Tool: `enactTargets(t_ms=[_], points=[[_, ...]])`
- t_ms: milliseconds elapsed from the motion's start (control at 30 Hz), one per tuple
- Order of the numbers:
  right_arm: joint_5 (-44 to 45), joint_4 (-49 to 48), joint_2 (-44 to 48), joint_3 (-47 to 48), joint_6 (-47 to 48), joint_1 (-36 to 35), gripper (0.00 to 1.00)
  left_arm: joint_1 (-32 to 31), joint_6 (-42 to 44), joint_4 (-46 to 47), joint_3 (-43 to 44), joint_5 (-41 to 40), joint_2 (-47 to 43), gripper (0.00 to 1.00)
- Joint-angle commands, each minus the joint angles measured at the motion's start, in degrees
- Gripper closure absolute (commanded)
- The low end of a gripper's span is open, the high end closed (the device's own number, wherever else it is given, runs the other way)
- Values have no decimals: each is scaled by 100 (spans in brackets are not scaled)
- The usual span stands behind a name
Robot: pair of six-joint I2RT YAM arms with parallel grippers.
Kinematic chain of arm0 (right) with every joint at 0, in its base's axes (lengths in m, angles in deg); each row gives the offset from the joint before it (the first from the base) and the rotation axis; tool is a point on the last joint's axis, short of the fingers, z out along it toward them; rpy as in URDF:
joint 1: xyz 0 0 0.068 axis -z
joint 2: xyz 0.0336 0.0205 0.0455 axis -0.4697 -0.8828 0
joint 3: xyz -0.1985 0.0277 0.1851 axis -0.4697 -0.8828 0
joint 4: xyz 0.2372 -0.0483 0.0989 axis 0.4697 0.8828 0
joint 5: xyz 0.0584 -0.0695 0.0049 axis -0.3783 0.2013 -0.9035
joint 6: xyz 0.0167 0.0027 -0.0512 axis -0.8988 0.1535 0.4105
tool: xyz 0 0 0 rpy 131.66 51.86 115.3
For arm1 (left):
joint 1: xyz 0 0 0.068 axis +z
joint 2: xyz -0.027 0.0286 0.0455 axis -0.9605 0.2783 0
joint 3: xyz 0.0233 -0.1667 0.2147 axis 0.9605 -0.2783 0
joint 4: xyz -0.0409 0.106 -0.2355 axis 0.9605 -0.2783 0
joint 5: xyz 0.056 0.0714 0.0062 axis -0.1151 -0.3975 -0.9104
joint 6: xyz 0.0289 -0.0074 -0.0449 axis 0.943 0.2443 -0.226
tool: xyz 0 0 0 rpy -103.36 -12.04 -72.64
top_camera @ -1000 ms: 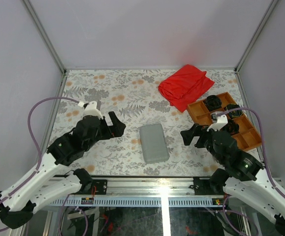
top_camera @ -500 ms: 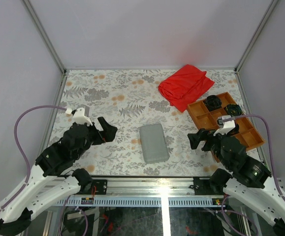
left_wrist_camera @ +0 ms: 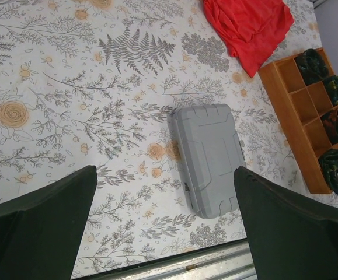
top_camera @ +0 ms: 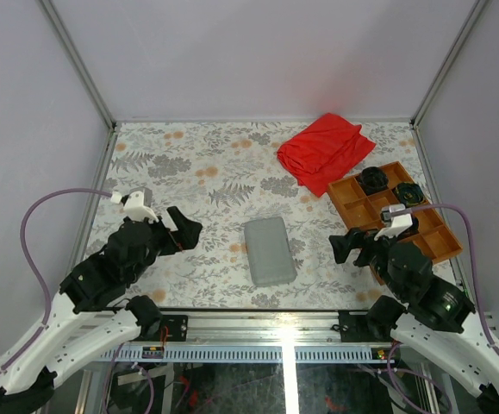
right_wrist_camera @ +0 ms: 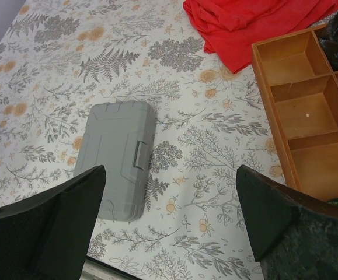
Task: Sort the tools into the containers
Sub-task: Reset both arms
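Observation:
The containers show as one closed grey case (top_camera: 269, 250) lying flat mid-table, its latch on the right long side (right_wrist_camera: 139, 154). No tools are in view; they are hidden or out of frame. My left gripper (top_camera: 183, 229) hovers left of the case, open and empty. In the left wrist view its jaws (left_wrist_camera: 164, 175) frame the near end of the case (left_wrist_camera: 206, 157). On the case's right, my right gripper (top_camera: 346, 248) is also open and empty. Its jaws (right_wrist_camera: 170, 172) stand over the patterned cloth just right of the case (right_wrist_camera: 119, 157).
An orange-brown divided tray (top_camera: 357, 203) sits at the right, with dark parts (top_camera: 371, 179) in some of its compartments, far and near, and others bare. A crumpled red cloth (top_camera: 325, 148) lies behind it. Grey walls enclose the floral table; a metal rail runs along its near edge.
Both arms have shifted slightly away from the case, the left to the left and the right to the right. Both grippers stayed open.

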State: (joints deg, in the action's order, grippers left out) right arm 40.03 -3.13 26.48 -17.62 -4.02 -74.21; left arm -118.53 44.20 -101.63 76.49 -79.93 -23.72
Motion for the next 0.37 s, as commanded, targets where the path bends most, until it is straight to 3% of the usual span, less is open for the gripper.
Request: enactTargets(t_ms=[0, 333], points=[[111, -286, 129, 1, 111, -35, 1, -24, 110, 248, -36, -75, 138, 0], [21, -376, 56, -31, 251, -37, 1, -23, 87, 281, -78, -123, 52, 0]])
